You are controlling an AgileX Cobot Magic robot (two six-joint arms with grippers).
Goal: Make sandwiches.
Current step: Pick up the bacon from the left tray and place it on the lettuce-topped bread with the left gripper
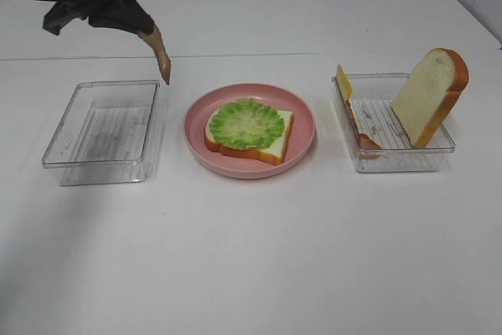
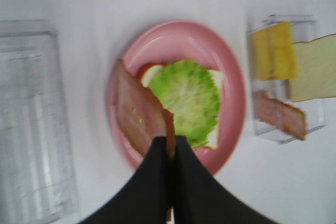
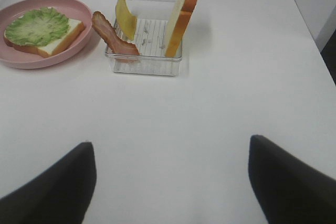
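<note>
The white bench (image 1: 251, 272) carries a left tray (image 1: 102, 127) and a right tray (image 1: 392, 158), both clear, with a pink plate (image 1: 302, 127) between them. On the plate lies the sandwich (image 1: 249, 129), so far one slice topped with lettuce (image 1: 247, 121). An upright bread slice (image 1: 430, 96) leans in the right tray, with a bacon strip (image 3: 113, 35) and cheese (image 3: 126, 18). The left hand (image 1: 145, 29) is clamped on a hanging bacon piece (image 1: 161, 59) near the left tray's far corner. The right hand (image 3: 170, 142) gapes wide, holding nothing.

Middle plate (image 1: 303, 126) bears bread slice (image 1: 279, 143) under lettuce (image 1: 247, 123); left tray (image 1: 102, 171) beside it; right tray (image 1: 392, 162) holds leaning slice (image 1: 431, 96), cheese (image 1: 343, 81), seemingly bacon (image 1: 362, 136)
</note>
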